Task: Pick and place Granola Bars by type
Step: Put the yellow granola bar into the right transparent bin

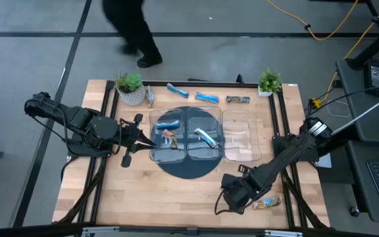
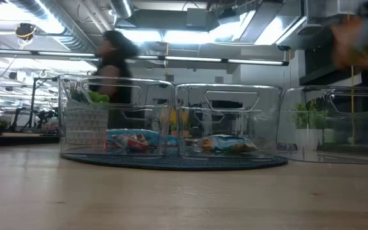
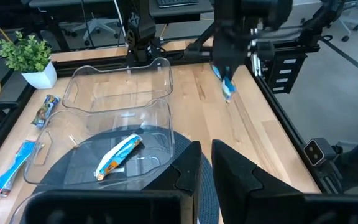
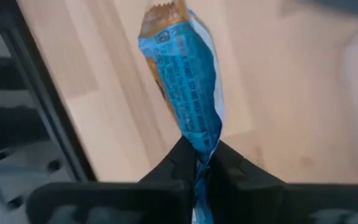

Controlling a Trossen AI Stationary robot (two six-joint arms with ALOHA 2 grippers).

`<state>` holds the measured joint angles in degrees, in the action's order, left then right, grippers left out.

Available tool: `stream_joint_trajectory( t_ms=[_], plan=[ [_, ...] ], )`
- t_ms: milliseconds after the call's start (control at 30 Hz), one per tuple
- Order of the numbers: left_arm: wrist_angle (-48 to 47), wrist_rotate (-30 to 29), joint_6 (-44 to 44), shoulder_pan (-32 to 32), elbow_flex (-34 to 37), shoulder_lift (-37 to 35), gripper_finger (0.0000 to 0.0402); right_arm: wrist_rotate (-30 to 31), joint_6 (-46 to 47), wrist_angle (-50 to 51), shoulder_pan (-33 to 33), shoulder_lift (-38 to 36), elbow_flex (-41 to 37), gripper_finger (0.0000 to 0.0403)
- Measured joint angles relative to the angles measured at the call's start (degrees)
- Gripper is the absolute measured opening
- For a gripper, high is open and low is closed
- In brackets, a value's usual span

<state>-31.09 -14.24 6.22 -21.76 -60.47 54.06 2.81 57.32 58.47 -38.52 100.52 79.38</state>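
Note:
My right gripper (image 4: 202,163) is shut on a bright blue granola bar (image 4: 188,74) with a tan-orange end, above the table's near right part (image 1: 266,203). In the left wrist view that bar (image 3: 227,85) hangs under the gripper. My left gripper (image 3: 206,167) hovers shut at the left tray's (image 1: 166,135) left side. That tray holds a blue bar (image 1: 168,123) and an orange-toned one (image 1: 170,139). A silver-blue bar (image 1: 206,137) lies in the middle tray. Two blue bars (image 1: 177,91) (image 1: 207,97), a dark brown bar (image 1: 237,100) and one more (image 1: 149,97) lie flat by the far edge. My right gripper pinches the blue bar's wrapper by one end (image 4: 204,144) between its two fingers, coming from above and pointing down. The bar hangs below the fingers along their line, lifted clear of the table, its tan-orange end (image 4: 163,15) farthest from the fingers.
Three clear trays stand side by side, only the left and middle ones on a dark round mat (image 1: 188,170); the right tray (image 1: 242,135) holds nothing. Small potted plants (image 1: 130,85) (image 1: 268,80) stand at the far corners. Black rails run along both table sides. A person walks beyond the far edge (image 1: 133,33).

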Motion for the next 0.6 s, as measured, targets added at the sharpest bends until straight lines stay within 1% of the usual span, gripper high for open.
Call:
stream_joint_trajectory(
  t_ms=[133, 367, 433, 600],
  plan=[
    [0.0, 0.0, 0.0, 0.0, 0.0, 0.0, 0.0031, 5.5, -1.5, 7.0, 0.0, 0.0, 5.4, 0.0028],
    [0.0, -0.1, 0.0, 0.0, 0.0, 0.0, 0.0031, 12.3, -3.6, 18.3, 0.2, -0.2, 13.1, 0.002],
    [0.0, -0.2, 0.0, 0.0, 0.0, 0.0, 0.0031, 13.5, -3.7, 20.4, 0.2, -0.8, 14.0, 0.0023],
    [0.0, -0.2, 0.5, 0.0, 0.0, 0.0, 0.0031, 17.8, -2.4, 20.7, 0.2, -5.3, 13.1, 0.0022]
  ],
)
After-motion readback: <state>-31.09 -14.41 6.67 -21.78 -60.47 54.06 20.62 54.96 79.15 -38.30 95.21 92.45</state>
